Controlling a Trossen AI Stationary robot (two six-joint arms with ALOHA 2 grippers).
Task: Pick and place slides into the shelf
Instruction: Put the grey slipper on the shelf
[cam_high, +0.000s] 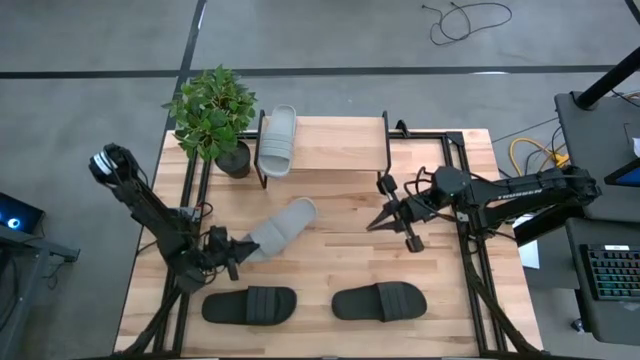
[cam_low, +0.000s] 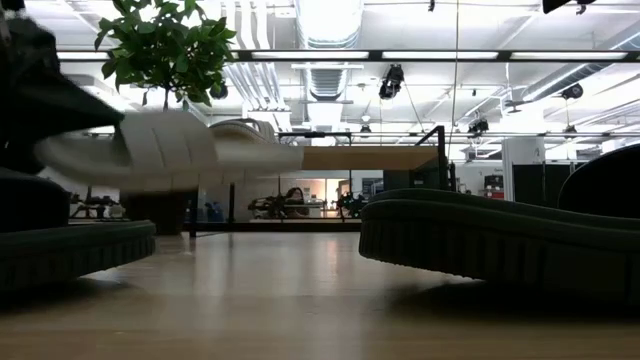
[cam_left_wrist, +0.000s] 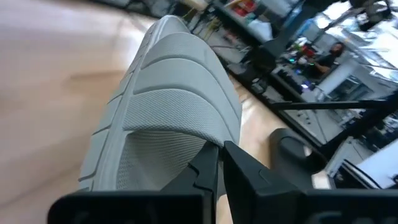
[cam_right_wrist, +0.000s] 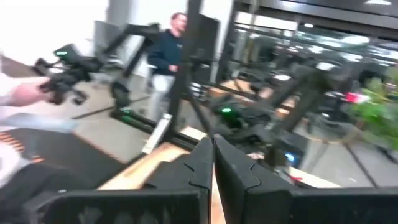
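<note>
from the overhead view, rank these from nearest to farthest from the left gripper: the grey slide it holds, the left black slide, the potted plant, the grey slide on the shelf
1. Grey slide, clamped in the left gripper, mid table.
2. Left black slide, just in front of it at the near edge.
3. Potted plant, far left corner.
4. Grey slide on the shelf, beside the plant; nearly level with the plant, so a close call.

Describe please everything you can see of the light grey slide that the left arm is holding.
The held grey slide is an open-toe sandal with a wide ribbed strap and a finely textured footbed, seemingly soft foam. The left tool is shut on the strap's edge at one end. In the low view the slide hangs clear of the table, roughly level. From above it lies diagonally, its free end toward the shelf. It sits left of centre, above the two black slides.
</note>
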